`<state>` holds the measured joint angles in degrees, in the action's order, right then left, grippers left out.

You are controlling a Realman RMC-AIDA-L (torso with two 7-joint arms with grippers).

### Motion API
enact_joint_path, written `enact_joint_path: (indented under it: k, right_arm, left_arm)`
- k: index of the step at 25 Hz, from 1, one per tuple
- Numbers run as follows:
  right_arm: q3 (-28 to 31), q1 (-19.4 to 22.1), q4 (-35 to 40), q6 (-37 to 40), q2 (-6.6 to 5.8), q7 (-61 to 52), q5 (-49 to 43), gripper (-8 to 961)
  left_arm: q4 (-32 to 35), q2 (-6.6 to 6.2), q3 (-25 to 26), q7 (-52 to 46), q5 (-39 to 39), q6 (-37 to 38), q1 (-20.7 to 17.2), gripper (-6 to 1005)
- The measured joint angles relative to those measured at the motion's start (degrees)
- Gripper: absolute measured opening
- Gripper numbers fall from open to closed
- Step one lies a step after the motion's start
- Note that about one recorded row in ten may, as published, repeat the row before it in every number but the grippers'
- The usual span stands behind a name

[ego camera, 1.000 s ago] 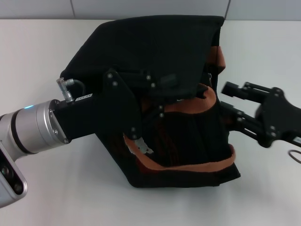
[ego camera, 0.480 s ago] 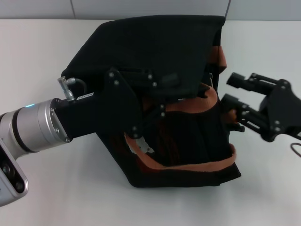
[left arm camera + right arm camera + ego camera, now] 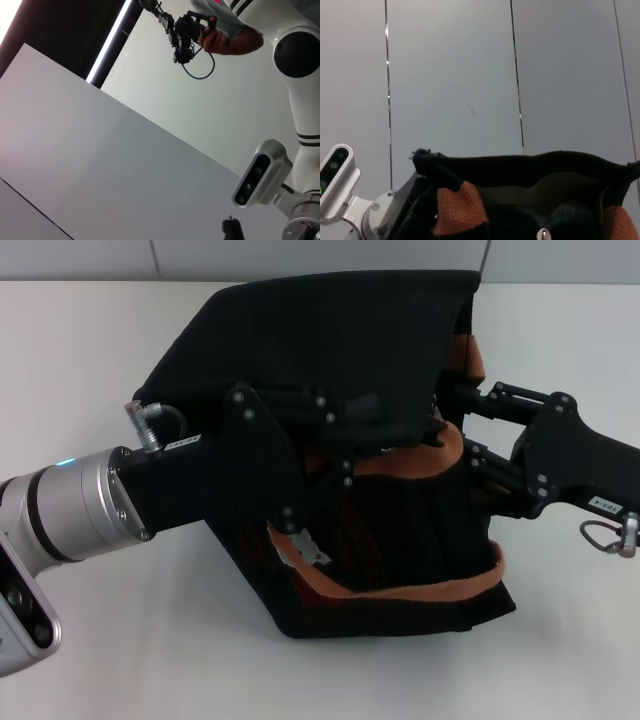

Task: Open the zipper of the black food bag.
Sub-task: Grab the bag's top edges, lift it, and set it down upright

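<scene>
The black food bag (image 3: 330, 350) lies tilted on the white table, its orange-brown strap handles (image 3: 420, 462) curving over its near side. A small silver zipper pull (image 3: 303, 551) shows near its lower front. My left gripper (image 3: 343, 472) reaches in from the left and rests on the bag's middle, its fingers lost against the black fabric. On the right, my right gripper (image 3: 466, 427) stands open with its fingertips at the bag's side beside a strap. In the right wrist view the bag's rim (image 3: 520, 165), a strap (image 3: 460, 210) and a silver pull (image 3: 543, 233) show.
The white table (image 3: 90, 340) runs around the bag, with a grey wall behind it. A silver cable loop (image 3: 603, 536) hangs at my right wrist. The left wrist view holds only a wall, a person's hand (image 3: 220, 40) with a device, and a white robot arm (image 3: 300, 75).
My right gripper has moved left across the table until its open fingers reach the bag's right side. The left arm and the bag have stayed put.
</scene>
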<state>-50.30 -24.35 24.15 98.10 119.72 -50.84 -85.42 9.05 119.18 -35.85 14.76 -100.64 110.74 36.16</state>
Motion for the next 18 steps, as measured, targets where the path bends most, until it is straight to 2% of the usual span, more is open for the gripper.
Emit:
enact_joint_path:
  k: [12,18]
  right_arm:
    - [0.03,-0.76,-0.69,-2.12,0.08,1.33,0.22,371]
    - [-0.68,-1.13,-1.24,-1.92,0.17,4.61,0.17,262]
  left_arm:
    - [0.0,0.0,-0.01,-0.08,-0.01,0.13,0.01,175]
    - [-0.02,0.0,-0.1,-0.09,-0.22,0.24,0.21,175]
